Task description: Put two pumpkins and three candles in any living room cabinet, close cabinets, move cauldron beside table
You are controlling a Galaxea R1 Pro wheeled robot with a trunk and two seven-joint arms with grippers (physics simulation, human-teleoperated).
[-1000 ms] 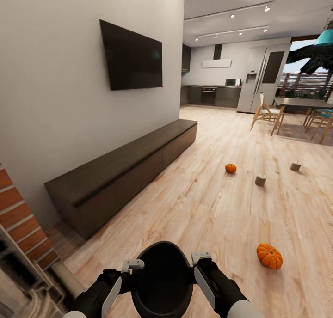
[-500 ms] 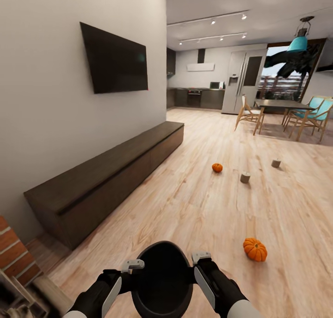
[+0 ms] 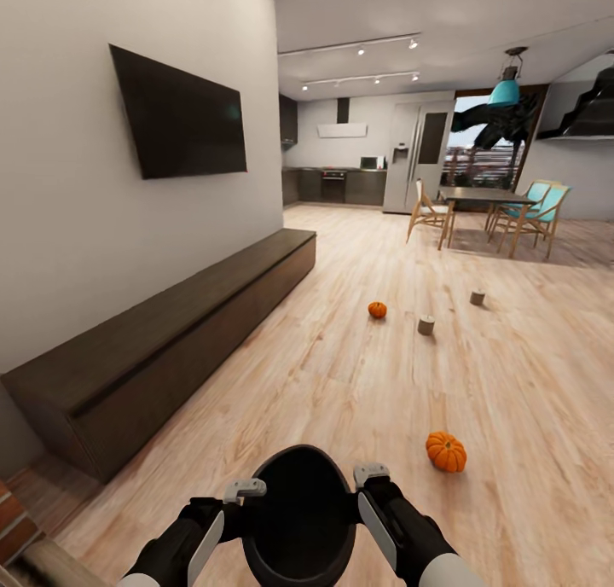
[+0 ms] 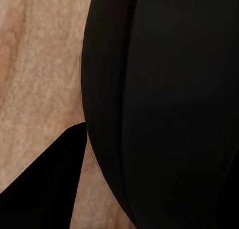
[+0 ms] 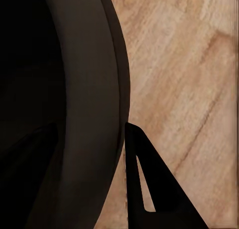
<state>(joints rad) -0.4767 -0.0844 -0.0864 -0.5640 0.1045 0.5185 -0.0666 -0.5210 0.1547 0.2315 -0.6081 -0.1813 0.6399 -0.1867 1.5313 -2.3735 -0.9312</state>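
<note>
Camera swung right — both grippers [image 3: 300, 489] still clamp cauldron [image 3: 300, 519].

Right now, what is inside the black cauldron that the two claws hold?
From the head view, the cauldron looks empty: only dark inner wall shows. Its bottom is too dark to judge. The left claw and right claw press its sides.

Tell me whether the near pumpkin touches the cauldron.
Apart. The head view shows bare wood floor between the near pumpkin and the cauldron.
</note>
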